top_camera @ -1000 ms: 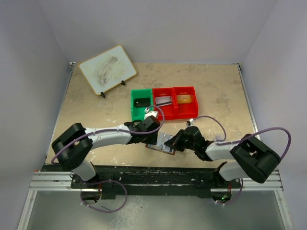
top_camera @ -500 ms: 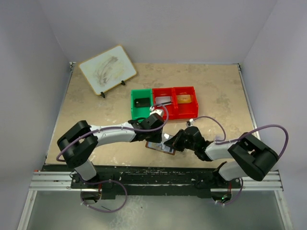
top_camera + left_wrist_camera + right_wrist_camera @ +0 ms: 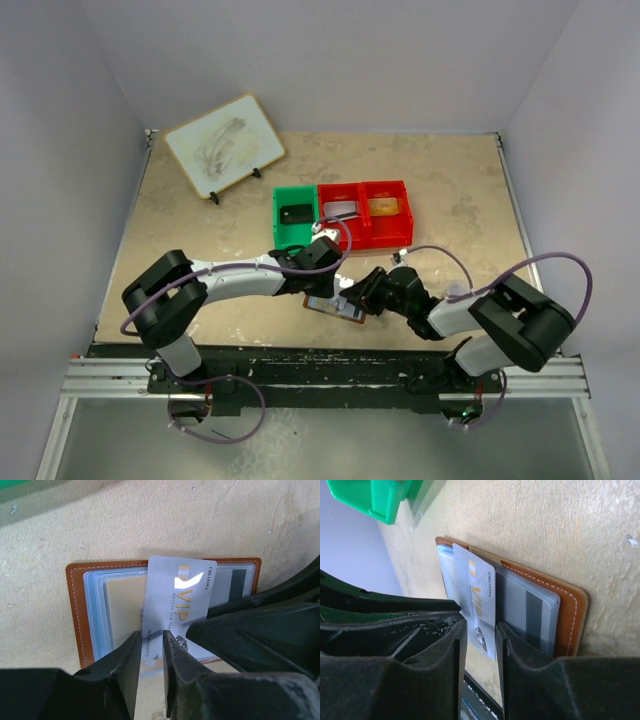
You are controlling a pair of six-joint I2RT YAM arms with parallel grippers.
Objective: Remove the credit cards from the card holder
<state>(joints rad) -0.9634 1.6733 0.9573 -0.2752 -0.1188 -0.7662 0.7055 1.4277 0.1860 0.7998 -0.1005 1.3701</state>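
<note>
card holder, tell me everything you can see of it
The card holder is a flat brown leather bifold with pale stitching, lying open on the tan table. Its clear blue-grey sleeves show a beige card on one side and a dark-striped card on the other. A silver VIP card lies across its middle, overhanging the far long edge, while the fingers of the left gripper and right gripper sit at the card's near end. Whether they touch the leather is unclear.

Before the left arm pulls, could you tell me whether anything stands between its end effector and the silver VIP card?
Nothing visible does: the left end effector sits over the near end of the silver plastic VIP card, which juts from the brown leather card holder. The right end effector is beside it, not between.
</note>
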